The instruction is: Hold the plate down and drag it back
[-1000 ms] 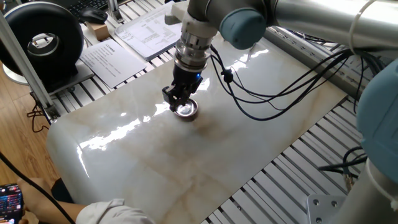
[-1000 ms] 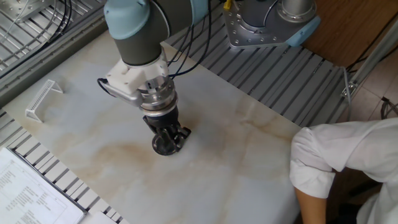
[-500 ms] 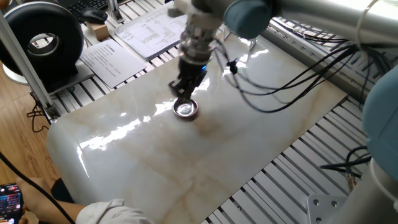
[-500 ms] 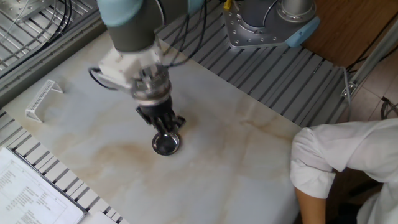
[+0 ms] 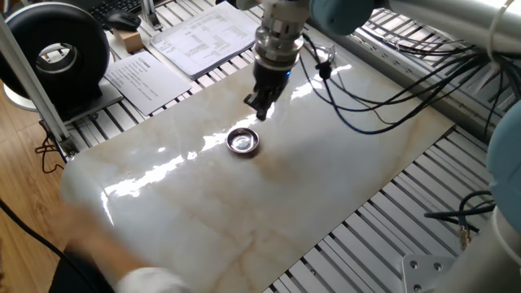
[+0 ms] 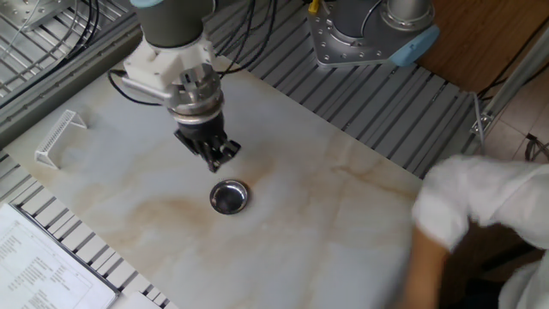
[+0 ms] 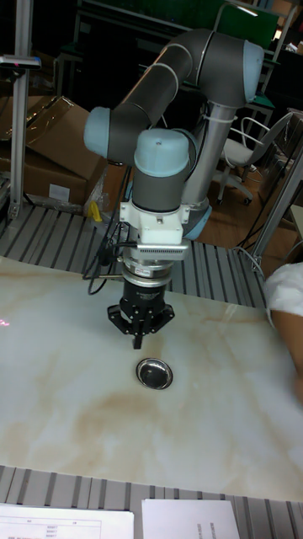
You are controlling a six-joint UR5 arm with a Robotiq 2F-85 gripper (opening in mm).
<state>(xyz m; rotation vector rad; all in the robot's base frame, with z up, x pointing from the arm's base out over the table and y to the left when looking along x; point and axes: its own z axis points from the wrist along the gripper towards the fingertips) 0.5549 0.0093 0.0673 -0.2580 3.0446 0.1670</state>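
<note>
Plate (image 5: 242, 142) lies on marble, jaws hovering closed above.

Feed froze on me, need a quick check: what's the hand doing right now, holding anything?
Hand: fingers together, shut, holding nothing, lifted clear of the plate.

Blurred white sleeve (image 6: 463, 206), cut off.

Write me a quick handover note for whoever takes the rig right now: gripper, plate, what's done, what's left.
Gripper: raised off the marble slab, fingers together, holding nothing, hanging just behind the plate toward the robot base.
Plate: flat on the slab near its middle, untouched by the gripper.
Done: cannot tell from this moment whether a drag has happened.
Left: if the plate still needs moving, bring the gripper back down on it, press and drag back.
</note>
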